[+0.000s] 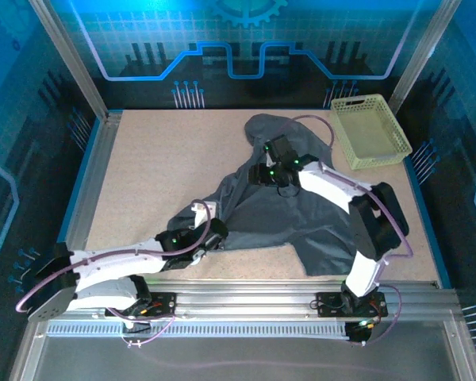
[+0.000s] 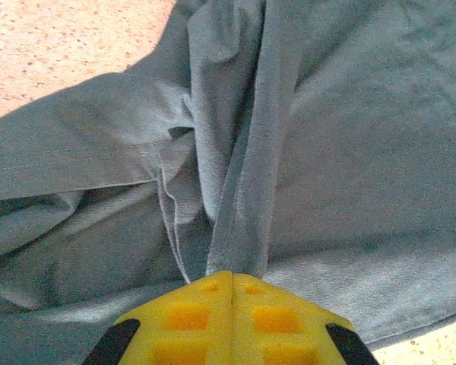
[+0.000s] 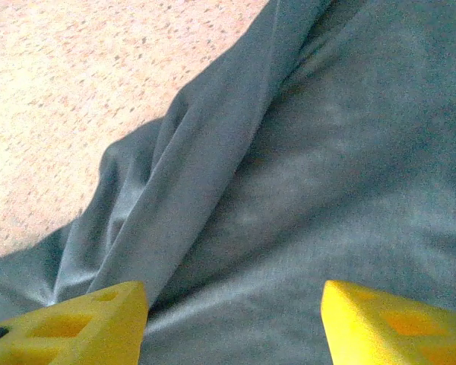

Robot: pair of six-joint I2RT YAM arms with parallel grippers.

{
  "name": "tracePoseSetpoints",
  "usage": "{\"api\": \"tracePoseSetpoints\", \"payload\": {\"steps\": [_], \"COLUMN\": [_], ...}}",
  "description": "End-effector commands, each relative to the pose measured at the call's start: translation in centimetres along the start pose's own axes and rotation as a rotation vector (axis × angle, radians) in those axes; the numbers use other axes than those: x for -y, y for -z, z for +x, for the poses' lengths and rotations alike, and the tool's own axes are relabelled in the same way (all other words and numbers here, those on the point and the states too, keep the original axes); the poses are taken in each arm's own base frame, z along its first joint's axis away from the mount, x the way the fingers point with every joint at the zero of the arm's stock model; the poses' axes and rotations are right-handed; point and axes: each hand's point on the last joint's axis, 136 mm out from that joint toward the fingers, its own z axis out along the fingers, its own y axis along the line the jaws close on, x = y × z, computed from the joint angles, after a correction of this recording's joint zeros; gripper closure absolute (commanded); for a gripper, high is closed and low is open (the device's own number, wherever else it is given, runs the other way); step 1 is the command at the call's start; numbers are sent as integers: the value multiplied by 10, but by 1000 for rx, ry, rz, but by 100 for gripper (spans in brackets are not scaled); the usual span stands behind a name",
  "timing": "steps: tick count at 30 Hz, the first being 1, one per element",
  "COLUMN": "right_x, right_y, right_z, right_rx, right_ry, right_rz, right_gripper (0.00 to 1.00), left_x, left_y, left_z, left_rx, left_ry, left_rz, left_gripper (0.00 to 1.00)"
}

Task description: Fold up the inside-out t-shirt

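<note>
The left tool point(image 2: 229, 275) was seen closest to the lens, its two yellow fingers point(image 2: 186, 315) pressed together with no gap between them. A narrow raised fold of the inside-out t-shirt point(image 2: 357, 152) was pinched at their tips, and creases were drawn from that fold across the cloth. The right tool point(image 3: 232, 293) was held wide, its jaws well apart over flat grey fabric, and nothing was gripped in it.

From above, the t-shirt was found spread and rumpled over the right half of the tabletop point(image 1: 151, 175), from the near edge up toward the far right corner. The left tool was placed at the garment's left side, near the near edge; the right tool was placed over its far part. A pale yellow-green basket point(image 1: 370, 131) was set in the far right corner, just beside the cloth; whether they touched could not be told.
</note>
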Motion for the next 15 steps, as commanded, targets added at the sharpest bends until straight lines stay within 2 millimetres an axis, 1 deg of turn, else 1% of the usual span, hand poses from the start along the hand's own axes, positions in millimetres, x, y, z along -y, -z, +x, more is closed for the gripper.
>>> {"api": "tracePoseSetpoints", "payload": {"steps": [1,3,5,7,10,12,15], "right_x": [32,49,71,90,114,125,140], "right_y": [-16,-25,-34,-42,-48,-48,-43], "right_z": [-22,-36,-47,-51,-47,-38,-19], "right_rx": [2,-1,-12,-38,-73,-93,-133], "right_ry": [-14,-46,-87,-134,-199,-228,-257], "right_rz": [109,128,163,193,225,257,323], "right_gripper": [37,37,37,37,37,37,37], "left_x": [-5,-9,-17,-29,-49,-61,-88], "left_y": [6,6,7,7,10,11,13], "left_z": [-14,-17,-22,-28,-37,-40,-41], "left_rx": [67,67,71,75,84,83,74], "left_ry": [51,53,65,89,151,190,255], "left_rz": [-13,-30,-51,-80,-99,-108,-166], "left_gripper": [100,100,100,100,100,100,100]}}
